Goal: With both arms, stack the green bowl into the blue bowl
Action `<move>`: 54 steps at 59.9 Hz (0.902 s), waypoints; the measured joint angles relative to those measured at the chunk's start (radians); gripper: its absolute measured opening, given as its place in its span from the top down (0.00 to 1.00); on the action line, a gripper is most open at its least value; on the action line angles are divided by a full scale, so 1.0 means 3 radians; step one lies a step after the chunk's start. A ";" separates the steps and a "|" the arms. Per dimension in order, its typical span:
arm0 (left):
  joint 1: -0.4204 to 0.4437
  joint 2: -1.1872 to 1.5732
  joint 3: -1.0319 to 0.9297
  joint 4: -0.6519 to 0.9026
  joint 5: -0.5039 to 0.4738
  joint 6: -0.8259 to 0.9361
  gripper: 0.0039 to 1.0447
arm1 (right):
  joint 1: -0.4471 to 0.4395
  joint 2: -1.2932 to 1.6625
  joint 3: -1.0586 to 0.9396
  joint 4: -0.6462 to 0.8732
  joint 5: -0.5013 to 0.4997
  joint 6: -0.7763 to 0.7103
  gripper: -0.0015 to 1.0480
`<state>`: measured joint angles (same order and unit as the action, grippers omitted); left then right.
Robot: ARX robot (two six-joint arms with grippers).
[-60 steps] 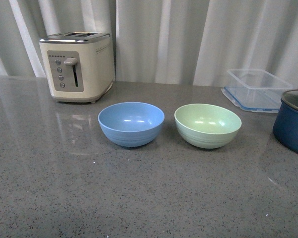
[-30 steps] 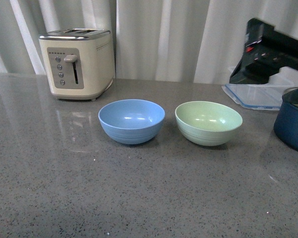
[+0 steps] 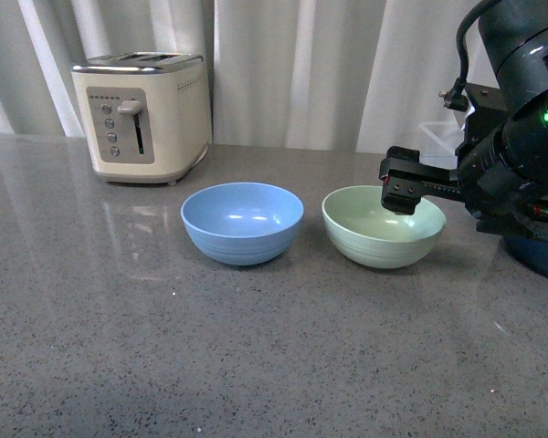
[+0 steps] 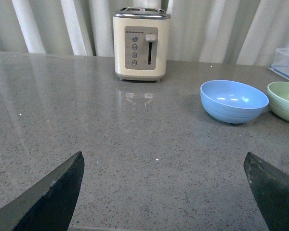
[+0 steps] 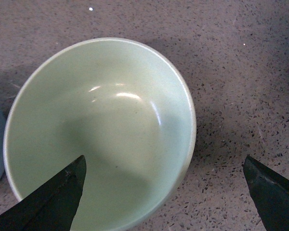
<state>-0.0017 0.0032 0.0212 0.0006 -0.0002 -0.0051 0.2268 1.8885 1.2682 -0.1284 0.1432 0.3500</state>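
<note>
Hovering above the green bowl (image 3: pixel 384 228), the right arm (image 3: pixel 516 137) holds its jaws apart astride the rim; the blue bowl (image 3: pixel 242 222) sits just left. Farther left, the left jaws gape over the surface (image 4: pixel 135 144). The toaster (image 3: pixel 142 119) has markings too small to read; the arm hides most of the pot (image 3: pixel 541 260).

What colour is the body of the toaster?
The toaster is cream with a silvery top and a grey control panel, clearest in the left wrist view.

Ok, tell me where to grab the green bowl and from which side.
Probably the rim of the green bowl, from above, on the side away from the blue bowl. It sits upright, its wall is thin, and the whole bowl looks too wide to span. The open right gripper hangs over that edge, fingers either side.
</note>
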 joint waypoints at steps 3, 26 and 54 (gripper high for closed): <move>0.0000 0.0000 0.0000 0.0000 0.0000 0.0000 0.06 | -0.0014 0.0052 0.0045 -0.0013 0.0048 -0.0006 0.12; 0.0000 0.0000 0.0000 0.0000 0.0000 0.0000 0.06 | -0.0076 0.0312 0.0261 -0.0191 0.0215 -0.0009 0.68; 0.0000 0.0000 0.0000 0.0000 -0.0001 0.0000 0.06 | -0.0085 0.0085 0.0314 -0.0225 0.0197 -0.0037 0.99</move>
<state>-0.0017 0.0032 0.0212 0.0006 -0.0006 -0.0051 0.2012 1.9141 1.3624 -0.1959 0.2024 0.3389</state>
